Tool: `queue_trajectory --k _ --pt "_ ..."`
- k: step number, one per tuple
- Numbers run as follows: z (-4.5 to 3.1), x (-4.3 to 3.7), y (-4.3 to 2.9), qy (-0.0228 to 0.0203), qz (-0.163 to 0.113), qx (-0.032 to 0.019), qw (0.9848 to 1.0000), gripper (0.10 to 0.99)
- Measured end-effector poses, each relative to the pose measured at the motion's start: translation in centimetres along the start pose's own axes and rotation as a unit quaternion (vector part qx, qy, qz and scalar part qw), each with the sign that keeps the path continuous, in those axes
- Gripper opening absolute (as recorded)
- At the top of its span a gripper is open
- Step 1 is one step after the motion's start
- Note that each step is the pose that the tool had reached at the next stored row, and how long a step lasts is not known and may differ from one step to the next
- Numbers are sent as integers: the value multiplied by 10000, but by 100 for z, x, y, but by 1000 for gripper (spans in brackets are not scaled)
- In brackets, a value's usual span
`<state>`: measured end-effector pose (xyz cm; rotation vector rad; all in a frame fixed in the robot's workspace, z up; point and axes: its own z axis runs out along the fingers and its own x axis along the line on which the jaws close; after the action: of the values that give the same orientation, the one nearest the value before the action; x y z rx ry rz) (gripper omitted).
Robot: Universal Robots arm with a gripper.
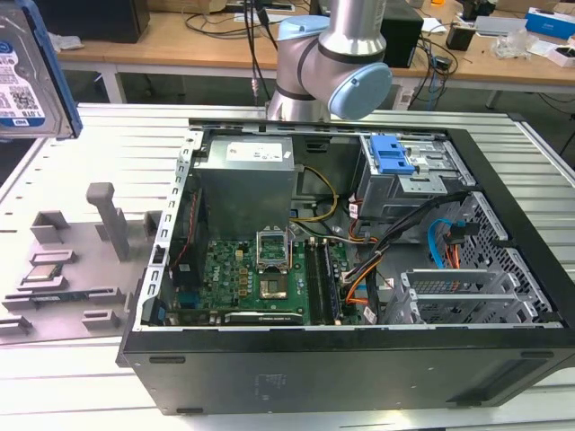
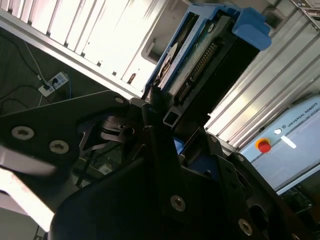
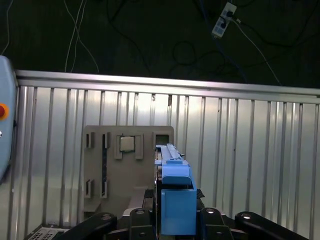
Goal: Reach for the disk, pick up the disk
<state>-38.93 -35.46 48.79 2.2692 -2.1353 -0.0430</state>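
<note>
Aluminium table [image 1: 108, 135]: one ribbed surface, carrying everything below.
Computer case [image 1: 341, 368]: one, black, lying open on its side. Inside I count one silver power supply box [image 1: 247, 180] and one blue plastic latch [image 1: 391, 154].
Arm [image 1: 332, 63]: one, rising behind the case.
Fixture plate [image 1: 90, 269]: one, grey, at the exterior view's left of the case, with one processor chip [image 1: 45, 269] seated in it.
Disk [image 1: 27, 81]: one, the silver hard drive in its blue bracket. It is up in the air, clear of the table and well apart from the case. In the first wrist view it stands edge-on with the plate beneath it.
Claw [image 2: 167, 120]: mine, one, clamped narrow on one end of the disk, so I judge the pick-up done.
Risk: I hold the disk by one end only. If the plastic bracket flexes or my grip loosens, I judge the disk could tilt or slip out. It would then strike the plate, the chip or the ribbed table.
</note>
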Motion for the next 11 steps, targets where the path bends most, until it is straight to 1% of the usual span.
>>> queue_trajectory --k 3,10,11 --pt "-44 0 2 0 0 0 10000 369" --pt "-49 0 0 0 0 -1 10000 369" --pt "-50 1 -12 0 0 -1 10000 369"
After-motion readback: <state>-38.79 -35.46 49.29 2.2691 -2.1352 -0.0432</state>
